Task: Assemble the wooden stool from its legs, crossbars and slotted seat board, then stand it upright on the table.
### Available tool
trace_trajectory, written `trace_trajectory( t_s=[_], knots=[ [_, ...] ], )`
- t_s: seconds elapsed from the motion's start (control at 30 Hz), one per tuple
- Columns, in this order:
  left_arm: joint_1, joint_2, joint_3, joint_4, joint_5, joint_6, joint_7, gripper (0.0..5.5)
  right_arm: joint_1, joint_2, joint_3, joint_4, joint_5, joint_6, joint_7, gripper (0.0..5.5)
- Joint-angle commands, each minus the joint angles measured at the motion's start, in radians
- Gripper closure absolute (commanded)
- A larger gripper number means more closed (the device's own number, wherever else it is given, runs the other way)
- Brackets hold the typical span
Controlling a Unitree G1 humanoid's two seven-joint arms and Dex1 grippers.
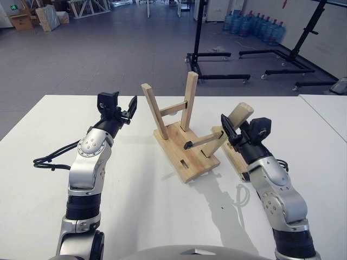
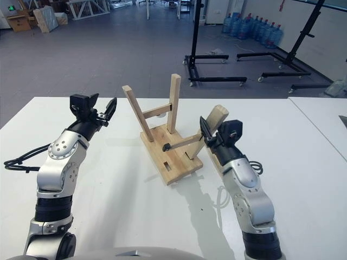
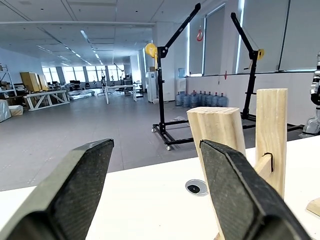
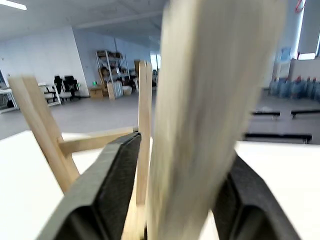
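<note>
The slotted seat board (image 1: 187,162) lies flat mid-table. Two legs (image 1: 156,111) (image 1: 188,100), joined by a crossbar (image 1: 172,110), stand up from its far end. My right gripper (image 1: 230,130) is shut on a third leg (image 1: 239,115), held tilted at the board's right side. A crossbar (image 1: 205,142) runs from that leg down toward the board. Another wooden piece (image 1: 234,158) lies on the table under this gripper. The held leg (image 4: 200,100) sits between the right wrist view's fingers. My left gripper (image 1: 123,110) hovers open, just left of the standing legs, with nothing in it (image 3: 157,155).
A black cable (image 1: 51,161) loops on the table beside my left arm. A cable's looped shadow lies by my right arm. A round grommet hole (image 3: 196,187) sits in the tabletop. Black metal stands (image 1: 217,57) are on the floor beyond the far edge. A second table (image 1: 328,111) adjoins on the right.
</note>
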Motion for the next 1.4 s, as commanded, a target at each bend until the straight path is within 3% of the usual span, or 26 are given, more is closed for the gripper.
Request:
trace_trajectory(
  t_s=[0.03,0.23,0.53,0.6,0.73,0.8,1.1,1.27,1.4],
  knots=[
    [-0.008,0.009,-0.013,0.001,0.010,-0.007,-0.007,2.34,-0.031,0.016,-0.016,-0.030,-0.001,0.031,-0.002,2.78],
    [0.005,0.000,-0.019,-0.003,0.014,-0.016,0.004,2.34,-0.185,0.000,-0.130,-0.086,0.064,0.095,-0.041,2.78],
    [0.021,-0.035,-0.018,-0.002,0.030,-0.050,0.052,2.34,-0.749,-0.147,-0.359,0.057,0.286,0.230,-0.112,2.78],
    [0.032,-0.045,-0.024,-0.005,0.034,-0.055,0.063,2.34,-0.708,-0.104,-0.342,0.127,0.308,0.272,-0.115,2.78],
    [0.034,-0.054,-0.037,0.005,0.040,-0.060,0.058,2.34,-0.251,-0.091,0.027,0.135,0.222,0.420,0.037,2.78],
    [0.038,-0.053,-0.032,0.006,0.039,-0.058,0.058,2.34,-0.219,-0.079,0.051,0.123,0.219,0.429,0.052,2.78],
    [0.044,-0.061,-0.046,0.003,0.040,-0.052,0.055,2.34,-0.425,0.023,-0.140,0.081,0.304,0.351,-0.041,2.78],
    [0.034,-0.056,-0.038,0.010,0.041,-0.058,0.053,2.34,-0.547,0.052,-0.342,0.034,0.445,0.285,-0.178,2.78],
    [0.074,-0.063,-0.031,-0.020,0.046,-0.056,0.069,2.34,-0.342,-0.028,-0.409,0.074,0.412,0.333,-0.153,2.78]
  ],
)
